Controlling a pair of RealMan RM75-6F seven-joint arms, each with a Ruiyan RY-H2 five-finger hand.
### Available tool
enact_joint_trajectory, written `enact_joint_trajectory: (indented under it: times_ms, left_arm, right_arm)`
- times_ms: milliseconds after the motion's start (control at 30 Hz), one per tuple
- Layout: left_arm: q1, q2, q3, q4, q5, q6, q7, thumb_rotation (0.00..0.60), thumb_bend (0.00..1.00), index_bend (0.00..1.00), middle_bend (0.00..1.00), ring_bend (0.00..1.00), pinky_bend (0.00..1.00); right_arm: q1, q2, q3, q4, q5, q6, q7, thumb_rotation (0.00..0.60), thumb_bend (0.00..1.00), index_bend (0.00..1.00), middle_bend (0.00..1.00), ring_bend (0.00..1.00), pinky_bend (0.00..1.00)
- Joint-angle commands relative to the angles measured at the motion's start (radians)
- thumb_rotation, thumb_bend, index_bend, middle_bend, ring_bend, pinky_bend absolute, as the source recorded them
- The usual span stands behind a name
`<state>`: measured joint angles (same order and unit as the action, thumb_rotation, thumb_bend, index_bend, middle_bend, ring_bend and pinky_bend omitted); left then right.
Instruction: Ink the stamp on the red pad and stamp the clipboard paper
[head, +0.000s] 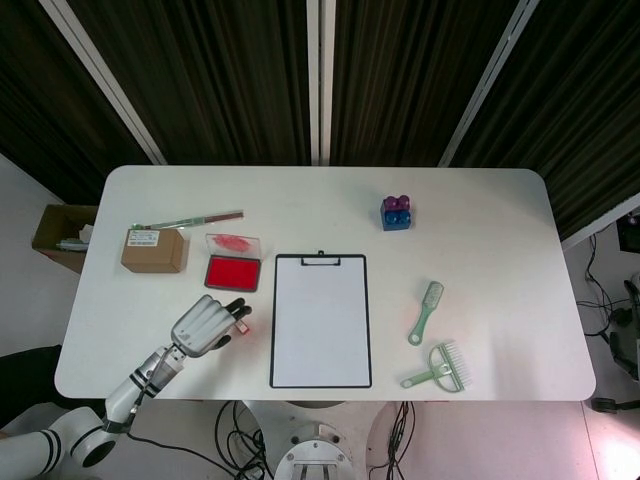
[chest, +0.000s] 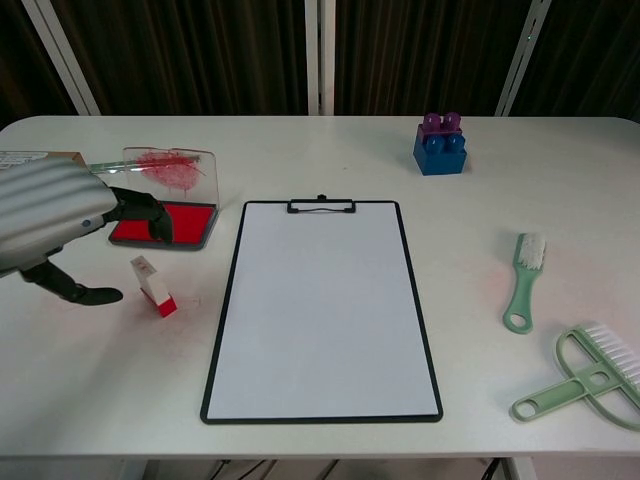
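Observation:
A small white stamp with a red base leans on the table left of the clipboard, whose white paper is blank. The open red ink pad lies just behind the stamp, its clear lid stood up. My left hand hovers over the stamp from the left, fingers spread above it and thumb low beside it, holding nothing. In the head view the left hand reaches the stamp beside the ink pad and clipboard. My right hand is at the head view's right edge.
A cardboard box and a thin ruler-like strip lie at the far left. A blue and purple block stands behind the clipboard. Two green brushes lie at the right.

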<state>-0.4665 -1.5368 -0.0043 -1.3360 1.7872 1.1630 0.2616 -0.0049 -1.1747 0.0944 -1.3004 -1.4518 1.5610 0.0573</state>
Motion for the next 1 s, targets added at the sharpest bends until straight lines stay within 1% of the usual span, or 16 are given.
enact_joint_trajectory:
  times_ms: [33,233,467,633,1000]
  left_arm:
    - [-0.021,-0.007,0.005,0.018,0.002,-0.017,0.006,0.600,0.16,0.37,0.38,0.96,1.00]
    - [-0.051,-0.019,0.006,0.053,-0.018,-0.045,0.007,0.600,0.18,0.40,0.42,0.96,1.00]
    - [-0.057,-0.032,0.024,0.069,-0.032,-0.042,-0.013,0.600,0.22,0.46,0.46,0.97,1.00]
    - [-0.066,-0.046,0.028,0.077,-0.031,-0.026,-0.025,0.600,0.22,0.47,0.47,0.97,1.00]
    - [-0.070,-0.051,0.038,0.083,-0.057,-0.024,-0.007,0.600,0.30,0.49,0.49,0.97,1.00]
  right_arm:
    - [0.000,0.000,0.003,0.004,0.002,-0.001,0.005,0.600,0.36,0.00,0.00,0.00,0.00]
    - [-0.001,0.004,0.005,0.002,0.001,0.001,0.009,0.600,0.36,0.00,0.00,0.00,0.00]
    - [-0.001,-0.003,0.009,0.014,0.011,-0.007,0.017,0.600,0.36,0.00,0.00,0.00,0.00]
    - [0.001,-0.011,0.008,0.020,0.009,-0.010,0.017,0.600,0.37,0.00,0.00,0.00,0.00]
    - [-0.001,-0.015,0.007,0.029,0.017,-0.021,0.016,0.600,0.37,0.00,0.00,0.00,0.00]
